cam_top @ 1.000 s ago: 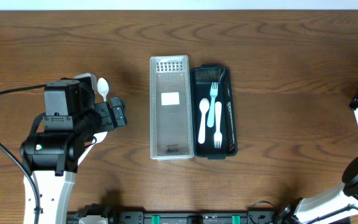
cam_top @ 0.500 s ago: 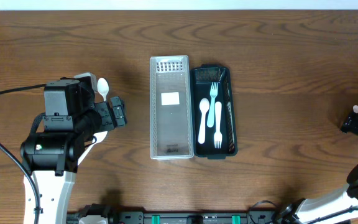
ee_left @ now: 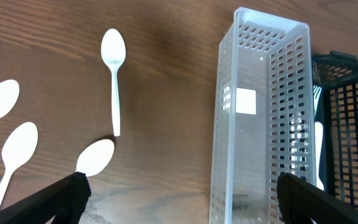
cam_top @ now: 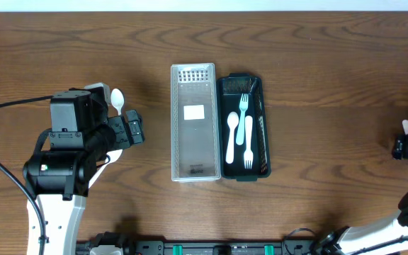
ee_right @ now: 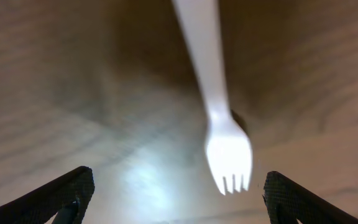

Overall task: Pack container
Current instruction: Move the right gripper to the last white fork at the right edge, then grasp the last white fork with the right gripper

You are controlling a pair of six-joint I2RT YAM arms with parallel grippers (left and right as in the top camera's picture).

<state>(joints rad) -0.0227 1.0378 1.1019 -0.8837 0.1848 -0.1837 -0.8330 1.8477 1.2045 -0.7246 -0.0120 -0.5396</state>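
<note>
White fork point(ee_right: 215, 93): on the table point(ee_right: 55, 93) just below the right gripper point(ee_right: 178, 180), jaws apart and empty, long axis running between them, tines toward the wrist.

Looks like a robotics lab bench to me: plain wood-grain table point(cam_top: 317, 64), a black-and-white robot arm point(cam_top: 62, 166) standing at its near edge with a loose black cable point(cam_top: 13, 105) running off it, a mounting rail point(cam_top: 211, 248) with green clips point(cam_top: 178, 248) along the front, and disposable plastic spoons point(ee_left: 114, 50) lying loose on the wood.
</note>
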